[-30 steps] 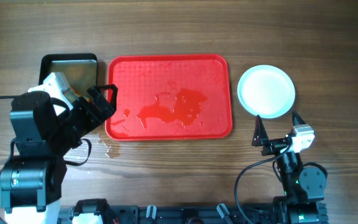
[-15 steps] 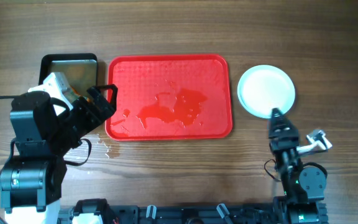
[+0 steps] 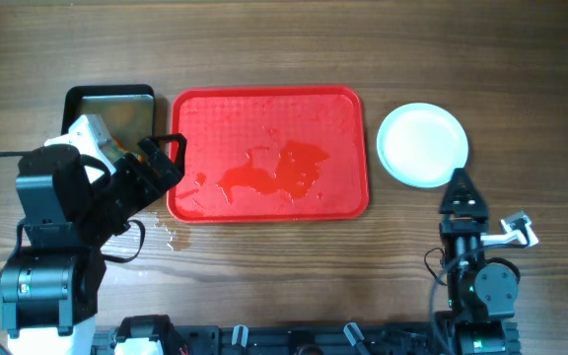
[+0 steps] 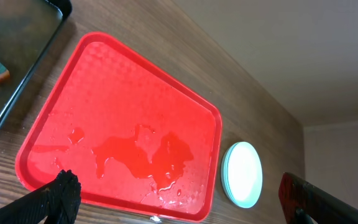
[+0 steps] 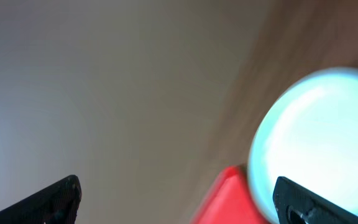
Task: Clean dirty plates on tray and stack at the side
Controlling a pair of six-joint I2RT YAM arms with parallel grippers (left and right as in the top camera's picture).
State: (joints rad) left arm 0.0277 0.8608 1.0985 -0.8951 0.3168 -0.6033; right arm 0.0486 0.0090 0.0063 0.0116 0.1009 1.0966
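Black right claw [image 3: 459, 189], spread wide, points at the plates [image 3: 422, 145]; left claw [image 3: 169, 161], likewise, overhangs tray [image 3: 264, 108] edge.

No text or labels can be read anywhere.

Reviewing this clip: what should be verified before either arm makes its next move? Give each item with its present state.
1. No plates on the tray: ok; only puddles of liquid lie on it.
2. Plates stacked at the side: ok; they sit on the table to the right of the tray, apart from it.
3. Number of plates in the stack: cannot tell.
4. Plates wiped clean: the top one shows no smear, ok; the lower ones are hidden, cannot tell.
5. Left gripper open and empty: ok; it is at the tray's left edge.
6. Right gripper open and empty: ok; whether it is clear of the stack's rim, cannot tell.
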